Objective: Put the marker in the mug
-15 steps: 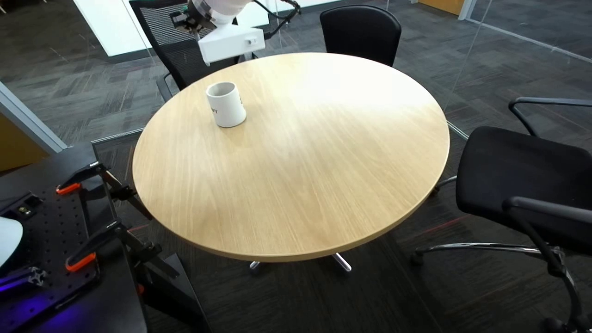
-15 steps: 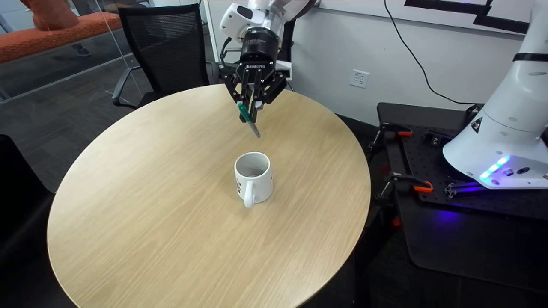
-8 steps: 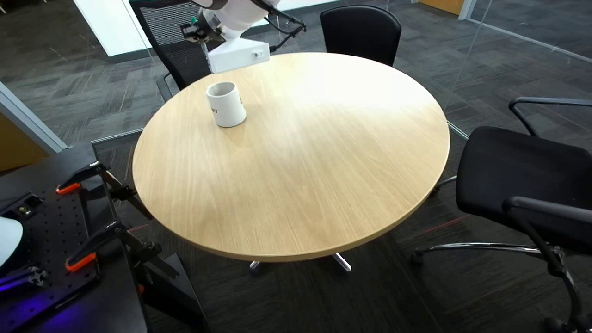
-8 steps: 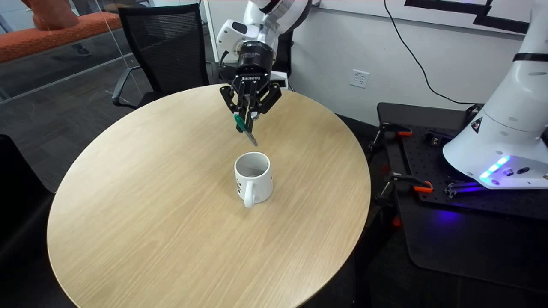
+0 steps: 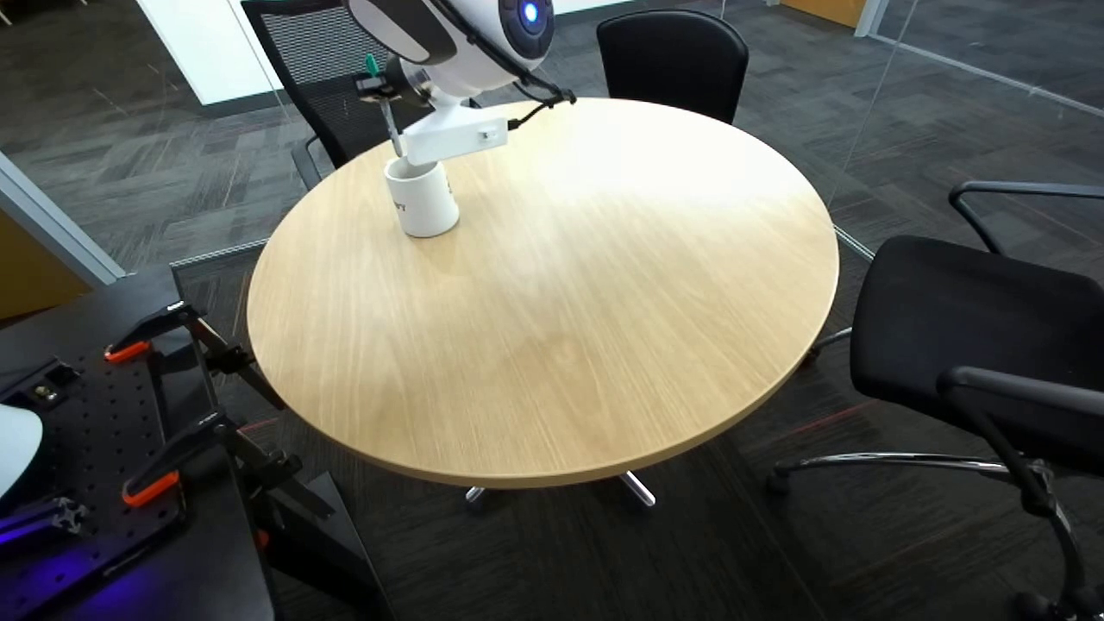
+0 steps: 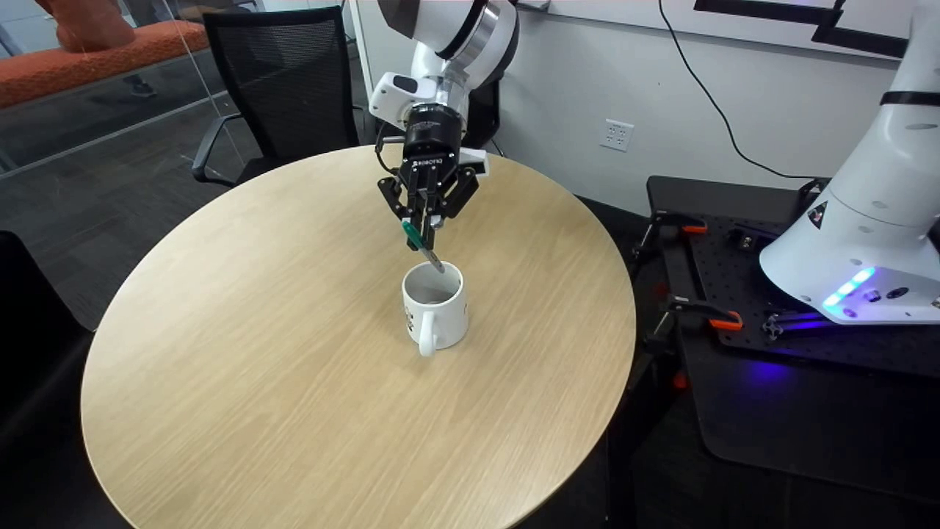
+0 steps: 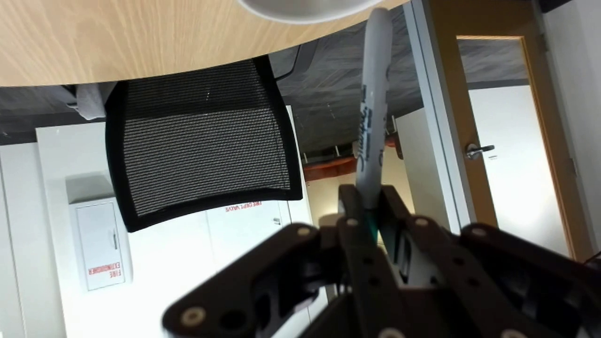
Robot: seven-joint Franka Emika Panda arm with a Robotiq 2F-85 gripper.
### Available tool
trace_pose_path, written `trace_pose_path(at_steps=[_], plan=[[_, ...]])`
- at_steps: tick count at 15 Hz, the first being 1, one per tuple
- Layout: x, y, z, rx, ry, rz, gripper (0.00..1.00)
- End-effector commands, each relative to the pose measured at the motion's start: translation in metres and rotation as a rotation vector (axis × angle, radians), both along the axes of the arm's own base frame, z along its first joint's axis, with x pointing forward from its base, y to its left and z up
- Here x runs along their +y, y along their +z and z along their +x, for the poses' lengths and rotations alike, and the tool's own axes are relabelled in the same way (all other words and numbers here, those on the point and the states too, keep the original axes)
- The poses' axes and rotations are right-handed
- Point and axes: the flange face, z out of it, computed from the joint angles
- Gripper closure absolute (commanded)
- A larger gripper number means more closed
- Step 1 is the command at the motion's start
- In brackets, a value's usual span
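The marker (image 6: 432, 257) has a grey barrel and a green end; it also shows in an exterior view (image 5: 391, 128) and the wrist view (image 7: 374, 94). My gripper (image 6: 421, 236) is shut on it near the green end, with the grey barrel tilted downward; the fingers close round it in the wrist view (image 7: 368, 197). The white mug (image 6: 448, 323) stands upright on the table, and shows in an exterior view (image 5: 423, 205) and partly at the top of the wrist view (image 7: 307, 11). The marker's lower tip overlaps the mug's far rim; I cannot tell whether it is inside.
The round wooden table (image 6: 294, 382) carries the mug. A mesh chair (image 6: 283, 81) stands behind it, and black chairs (image 5: 673, 60) stand around its edge. A black bench (image 6: 808, 433) with clamps and the robot base (image 6: 866, 242) is beside the table.
My gripper has moved down toward the mug with the marker held in it. The marker's tip has come from above the mug to its rim. The mug has not moved.
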Motion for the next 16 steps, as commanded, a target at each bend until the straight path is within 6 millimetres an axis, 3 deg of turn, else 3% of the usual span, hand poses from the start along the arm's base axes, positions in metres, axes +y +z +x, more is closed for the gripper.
trace_pose_path(at_steps=[1,3,4,5,7,12,13,16], plan=[[-0.002,-0.006,0.011,0.008,0.003,0.057,0.96],[-0.002,-0.010,0.014,0.015,0.001,0.062,0.96],[-0.001,-0.012,0.015,0.015,-0.002,0.061,0.60],[-0.001,-0.013,0.016,0.016,-0.005,0.062,0.59],[-0.001,-0.013,0.018,0.014,-0.009,0.065,0.46],[0.000,-0.007,0.019,-0.002,-0.013,0.069,0.07],[0.001,-0.001,0.018,-0.017,-0.012,0.072,0.01],[0.008,0.030,0.010,-0.074,0.001,0.076,0.00]])
